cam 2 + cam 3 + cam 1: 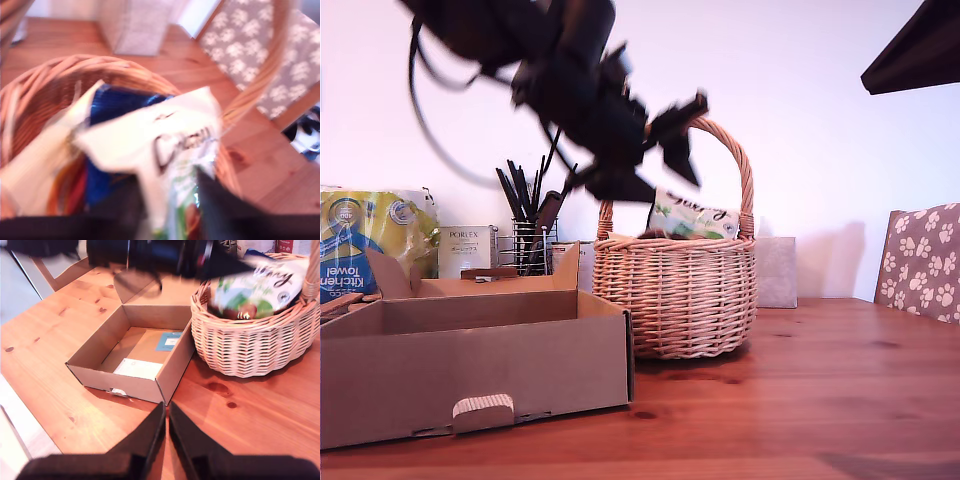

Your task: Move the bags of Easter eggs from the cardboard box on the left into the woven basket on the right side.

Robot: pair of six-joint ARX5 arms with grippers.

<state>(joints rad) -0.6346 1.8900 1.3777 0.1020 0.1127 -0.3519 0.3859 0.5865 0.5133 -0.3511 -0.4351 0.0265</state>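
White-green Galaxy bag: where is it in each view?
Exterior view: white-green bag sticking out of the woven basket, under the handle arch.
First wrist view: blurred, directly ahead of my first gripper, over the basket.
Second wrist view: on top, in the basket.
Shared landmark: the basket.

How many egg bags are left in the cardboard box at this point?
0. The box holds only flat paper labels. The white-green bag lies on top in the basket, with a blue one under it; more may be hidden beneath.
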